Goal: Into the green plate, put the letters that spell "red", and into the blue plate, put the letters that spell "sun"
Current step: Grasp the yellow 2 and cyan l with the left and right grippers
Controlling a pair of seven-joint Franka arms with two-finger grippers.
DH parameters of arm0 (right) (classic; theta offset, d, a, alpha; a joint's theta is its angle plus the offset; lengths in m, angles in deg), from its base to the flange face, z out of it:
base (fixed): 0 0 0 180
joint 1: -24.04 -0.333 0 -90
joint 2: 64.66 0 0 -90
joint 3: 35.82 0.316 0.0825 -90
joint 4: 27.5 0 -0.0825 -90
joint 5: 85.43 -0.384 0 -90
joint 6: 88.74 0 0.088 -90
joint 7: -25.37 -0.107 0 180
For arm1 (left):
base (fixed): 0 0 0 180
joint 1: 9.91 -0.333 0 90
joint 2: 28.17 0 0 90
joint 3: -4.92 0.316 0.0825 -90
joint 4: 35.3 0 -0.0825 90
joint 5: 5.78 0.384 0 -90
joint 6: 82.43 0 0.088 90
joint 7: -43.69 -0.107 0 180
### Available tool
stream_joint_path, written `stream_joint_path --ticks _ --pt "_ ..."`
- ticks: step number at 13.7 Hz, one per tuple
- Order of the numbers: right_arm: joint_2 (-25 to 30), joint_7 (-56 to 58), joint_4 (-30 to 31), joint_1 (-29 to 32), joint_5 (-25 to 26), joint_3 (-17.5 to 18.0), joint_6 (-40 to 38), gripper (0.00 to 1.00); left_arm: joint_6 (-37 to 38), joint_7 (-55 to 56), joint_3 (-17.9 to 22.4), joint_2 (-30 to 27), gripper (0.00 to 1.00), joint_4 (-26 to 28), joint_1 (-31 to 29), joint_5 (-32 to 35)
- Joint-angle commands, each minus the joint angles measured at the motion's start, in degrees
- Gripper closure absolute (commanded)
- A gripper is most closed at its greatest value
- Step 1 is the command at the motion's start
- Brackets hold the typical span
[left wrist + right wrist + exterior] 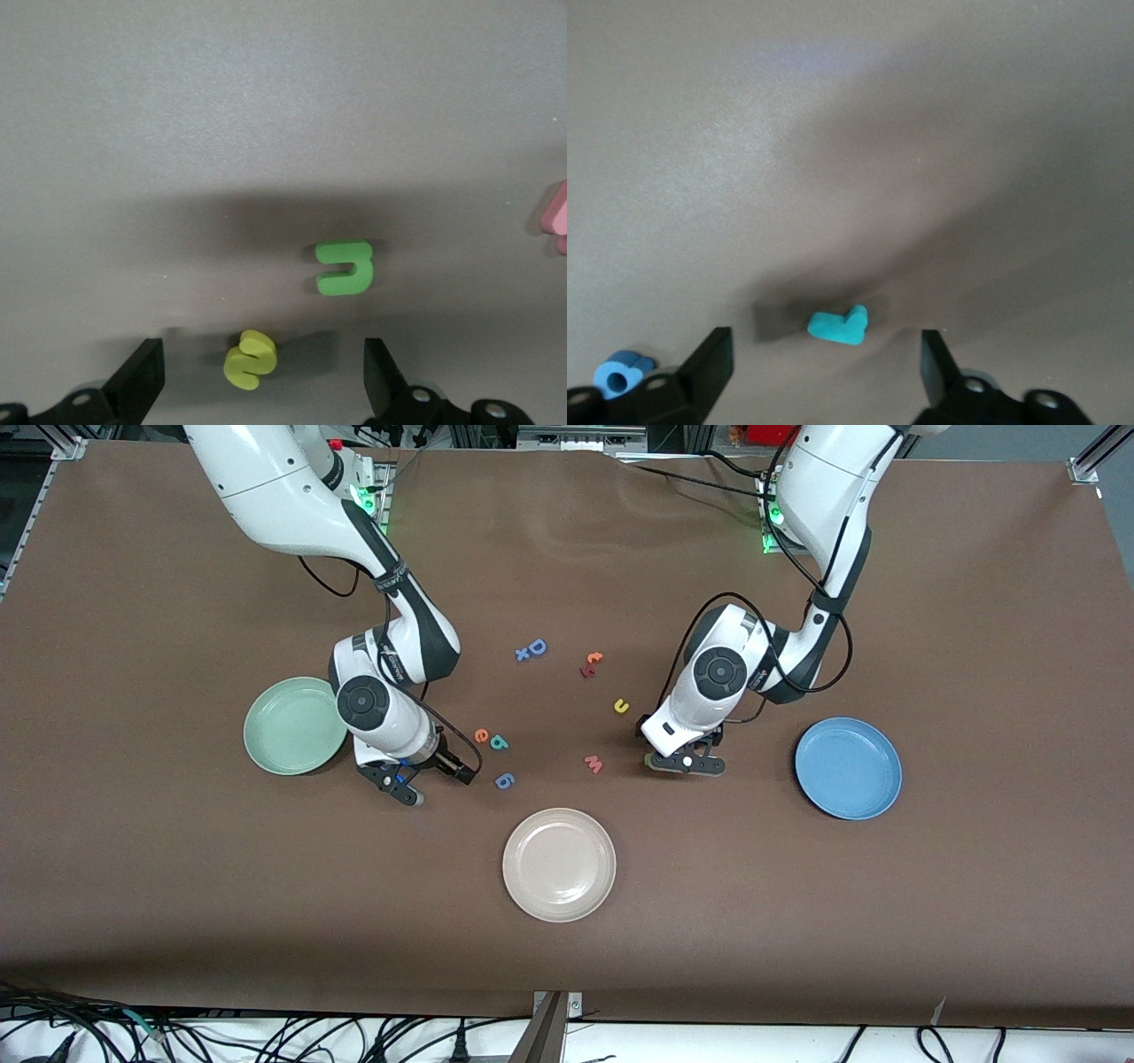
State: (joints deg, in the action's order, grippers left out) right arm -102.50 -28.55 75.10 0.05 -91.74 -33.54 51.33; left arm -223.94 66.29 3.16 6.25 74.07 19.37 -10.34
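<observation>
My left gripper (684, 763) is low over the table beside the pink "w" (593, 763), open. The yellow "s" (251, 359) lies between its fingers (142, 381), with the green "n" (345, 267) just past it. The yellow "u" (621, 706) lies farther from the camera. My right gripper (394, 784) is low beside the green plate (295, 725), open around the teal "r" (838, 326), without touching it. The orange "e" (481, 735) and teal "d" (499, 741) lie close by. The blue plate (848, 768) sits toward the left arm's end.
A cream-beige plate (559, 864) sits nearest the camera. A blue "6" shape (504, 781) lies near my right gripper. A blue "D" (537, 646), a small blue "x" (523, 654), an orange letter (594, 658) and a red one (586, 671) lie nearer the bases.
</observation>
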Motion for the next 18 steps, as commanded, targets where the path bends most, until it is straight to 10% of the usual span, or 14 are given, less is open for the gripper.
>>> stream_joint_path --ticks 1,4,11,18 --pt "-0.83 0.3 -1.27 -0.17 -0.37 -0.17 -1.47 0.24 -0.79 1.3 0.53 -0.06 0.05 0.24 0.51 1.13" --pt "-1.27 0.39 -1.27 -0.17 -0.28 -0.17 -1.47 0.4 -5.08 1.3 0.53 -0.32 0.1 2.87 0.43 3.59" --pt "-1.62 0.65 -1.27 -0.17 -0.11 -0.26 -1.55 0.44 -5.36 2.97 0.44 -2.69 0.11 5.59 0.51 3.68" --pt "-1.71 1.88 -2.06 -0.09 2.17 -0.43 -1.38 0.48 -5.45 2.97 0.44 -3.48 0.44 6.48 0.6 3.68"
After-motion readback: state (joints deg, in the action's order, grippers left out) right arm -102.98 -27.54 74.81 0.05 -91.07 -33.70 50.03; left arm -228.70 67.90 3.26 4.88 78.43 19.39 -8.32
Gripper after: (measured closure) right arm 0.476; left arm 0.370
